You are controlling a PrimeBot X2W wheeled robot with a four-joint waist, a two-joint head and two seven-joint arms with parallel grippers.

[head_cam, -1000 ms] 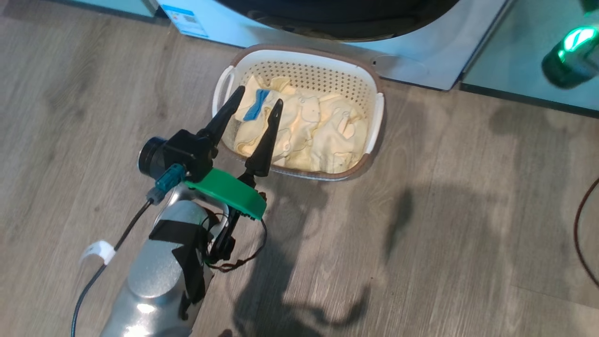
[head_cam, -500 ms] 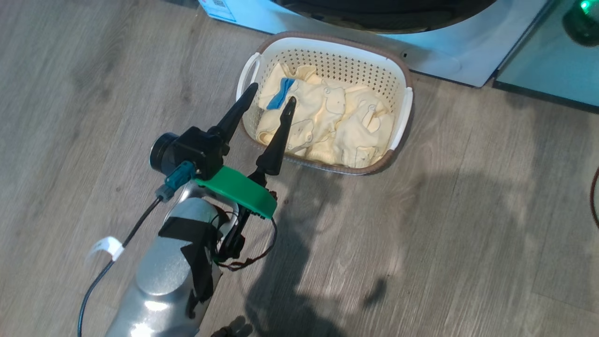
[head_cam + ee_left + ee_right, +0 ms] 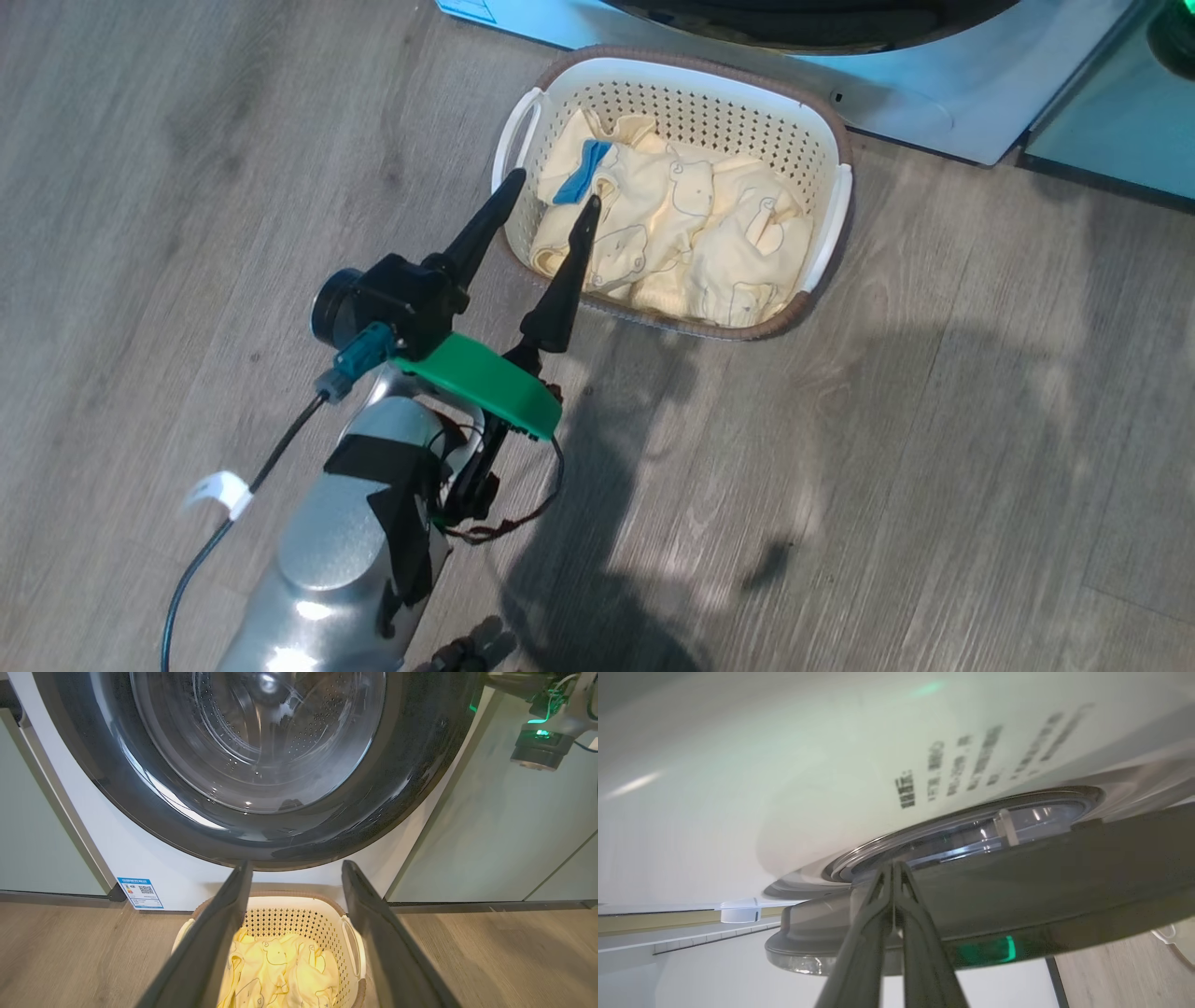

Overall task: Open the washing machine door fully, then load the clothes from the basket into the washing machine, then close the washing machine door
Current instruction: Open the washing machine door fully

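Head view: left hand released, fingers spread, hovering over near-left corner of basket on floor. Clothes piled inside basket, just beyond fingertips, blue patch closest to them. Washing machine farther ahead of hand, behind basket. Left wrist view: washing machine door above fingertips. Right wrist view: right hand clenched, empty, tips at door's dark rim, contact unclear.

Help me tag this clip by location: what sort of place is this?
Probably a home laundry corner: a white front-loading washing machine set between pale green cabinets, with a basket of clothes on the wood-look floor before it.
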